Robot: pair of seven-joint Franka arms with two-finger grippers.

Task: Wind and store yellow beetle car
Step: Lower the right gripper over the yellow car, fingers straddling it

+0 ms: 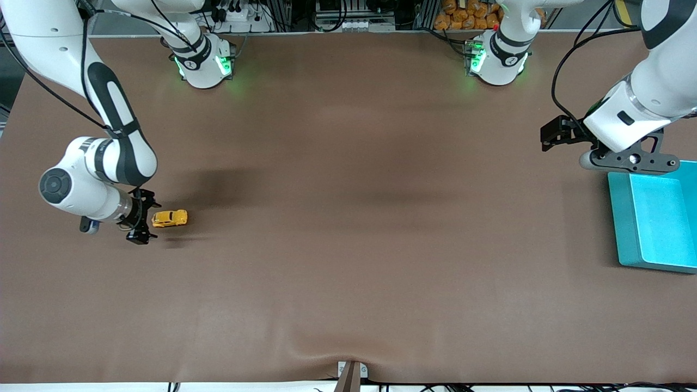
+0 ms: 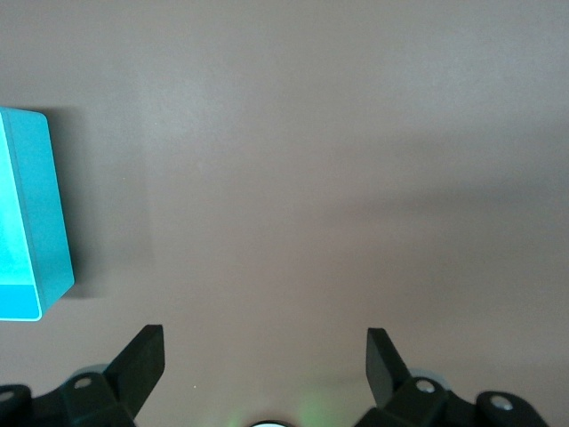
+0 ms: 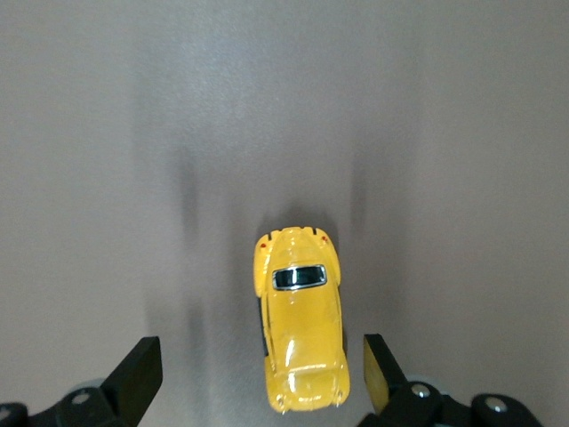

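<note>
Right hand point(image 1: 142, 222) (fingers wide) is moving above the table near the yellow beetle car point(image 1: 169, 218), not gripping.

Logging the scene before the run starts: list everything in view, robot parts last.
yellow beetle car: one, orange-yellow with dark windows, standing on its wheels on the table toward the right arm's end, below the right gripper's fingertips.
bin: one, turquoise, open-topped, nothing seen in it, on the table at the left arm's end.
table: one, brown covering, bearing the car and the bin.
right gripper: one, black fingers, open, moving above the table, the car not yet between its fingers, not gripping.
left gripper: one, black fingers, open, holding nothing, waiting over bare table beside the bin.
</note>
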